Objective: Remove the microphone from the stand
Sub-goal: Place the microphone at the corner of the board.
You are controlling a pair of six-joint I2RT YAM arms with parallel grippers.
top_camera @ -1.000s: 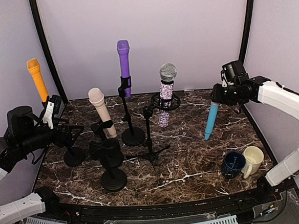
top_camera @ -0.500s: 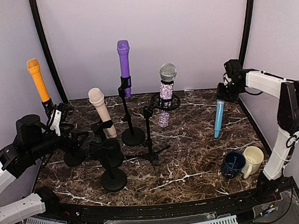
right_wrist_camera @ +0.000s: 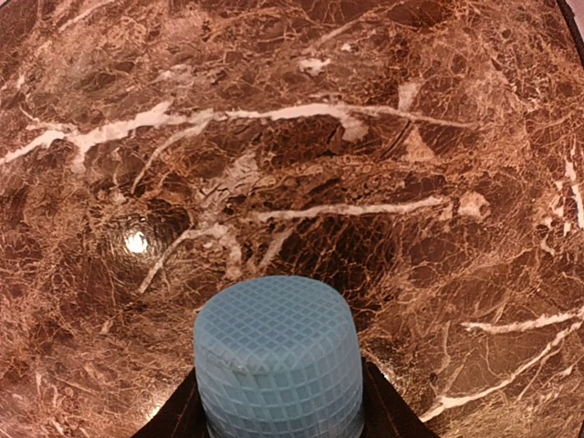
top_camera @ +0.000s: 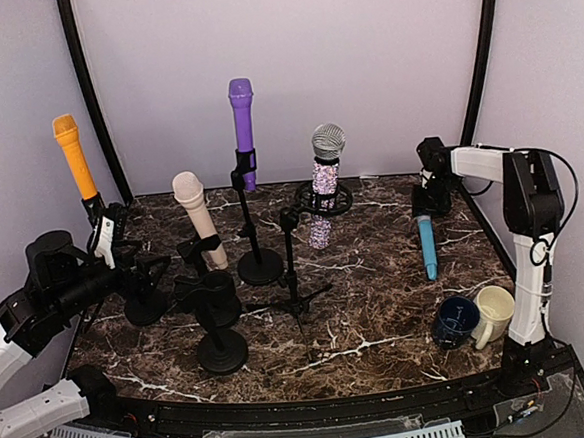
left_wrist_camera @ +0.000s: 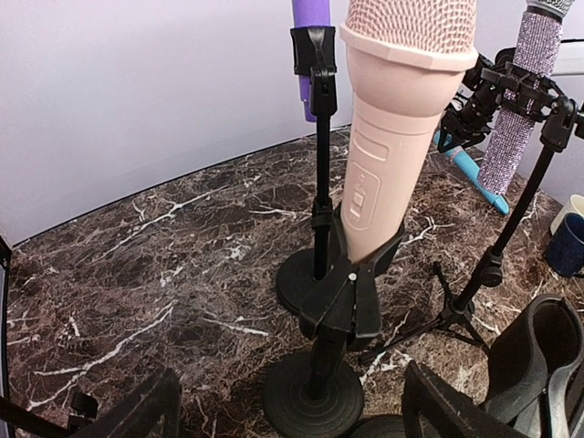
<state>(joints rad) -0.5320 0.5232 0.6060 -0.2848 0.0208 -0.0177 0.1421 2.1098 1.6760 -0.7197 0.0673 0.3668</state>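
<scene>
1. Task object: the blue microphone is already out of any stand and hangs tail-down at 3 o'clock on the table. Its head end is clamped in the right tool, whose dark fingers flank the body in the wrist view. The marble lies close below the handle's tail, but whether they touch cannot be told
2. The left tool waits at 9 o'clock, spread wide and empty. It faces the pink microphone, which is seated in its clip stand
3. Step in hand, as judged: laying the blue microphone down. Lower the head end so the body lies flat before the fingers part. The round body is likely to roll, so release it low and with no sideways push
4. Edges: the right rim of the table and the black frame post stand just beside the right arm at 2 to 3 o'clock. This leaves little room for an outward swing
5. Obstacles: the dark blue mug and cream mug sit at 4 to 5 o'clock, near the microphone's tail
6. Open room: bare marble lies between the tripod stand and the blue microphone. The arc from 9 to 12 o'clock is crowded by the orange microphone, purple microphone and glitter microphone
</scene>
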